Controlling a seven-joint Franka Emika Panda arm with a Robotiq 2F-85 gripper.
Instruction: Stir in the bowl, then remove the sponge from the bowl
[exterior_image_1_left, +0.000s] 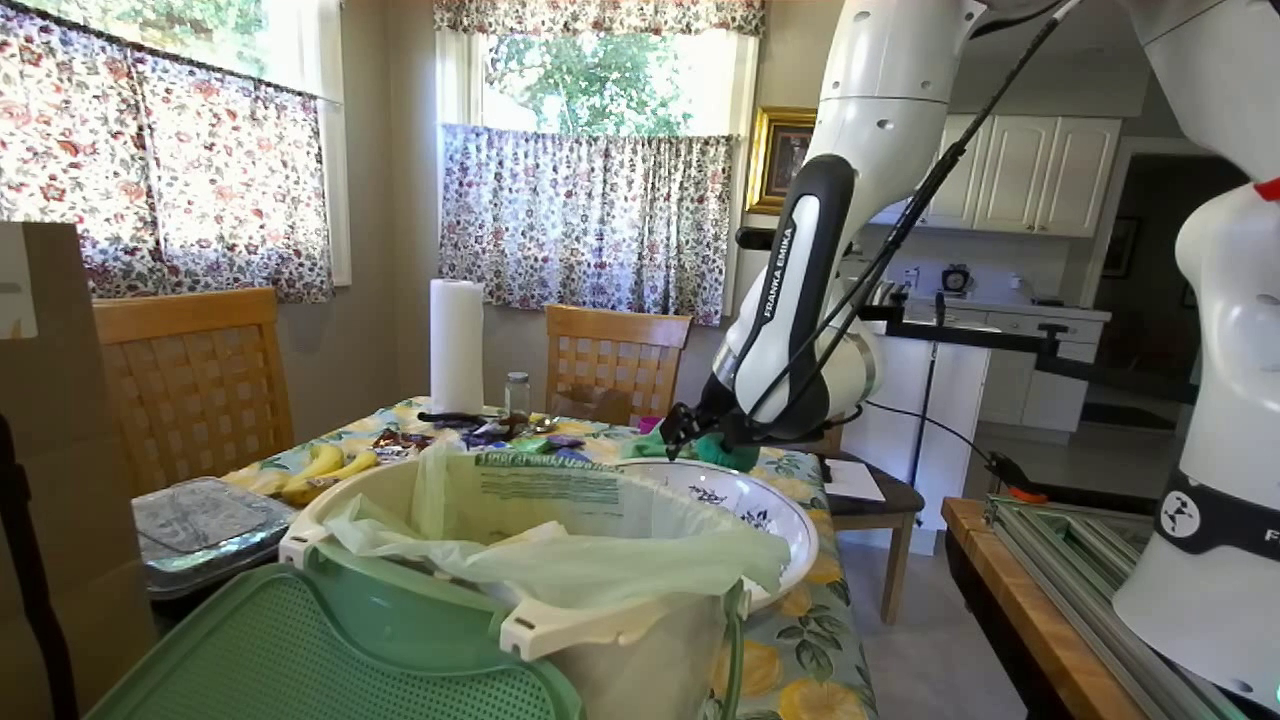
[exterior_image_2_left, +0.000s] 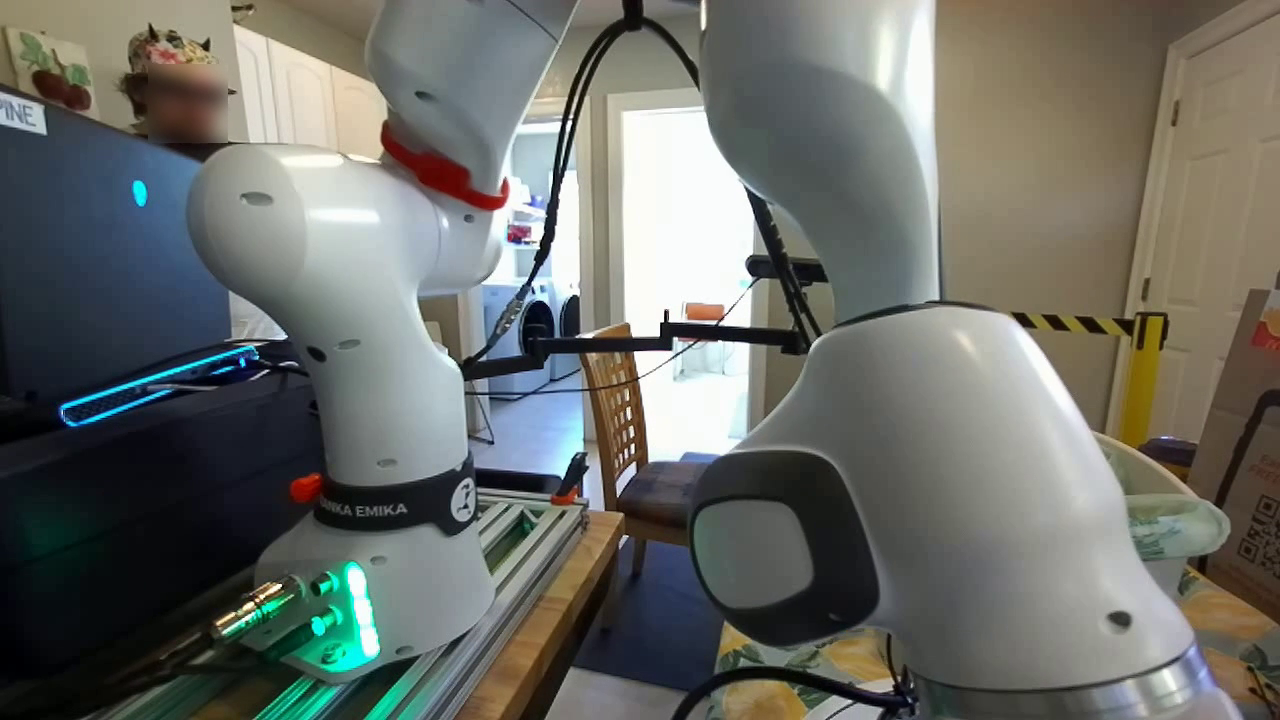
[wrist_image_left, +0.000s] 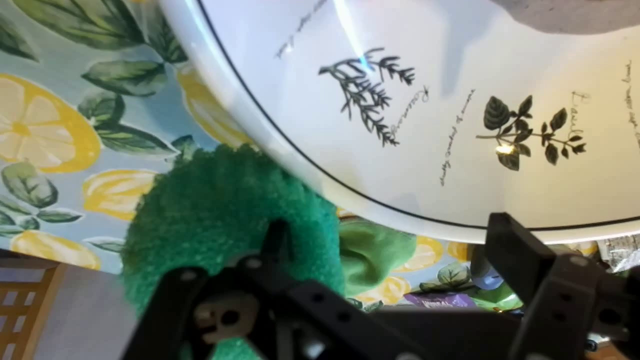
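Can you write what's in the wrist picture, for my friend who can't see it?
An open black gripper is at the bottom, and a white bowl with leafy drawings is above it in the picture, on a lemon tablecloth. A fuzzy green thing shows beside the bowl's rim, partly hidden by the gripper.

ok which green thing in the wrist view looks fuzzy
The large dark green one beside the bowl: its surface looks tufted; the lighter green thing and the green packet look smoother.
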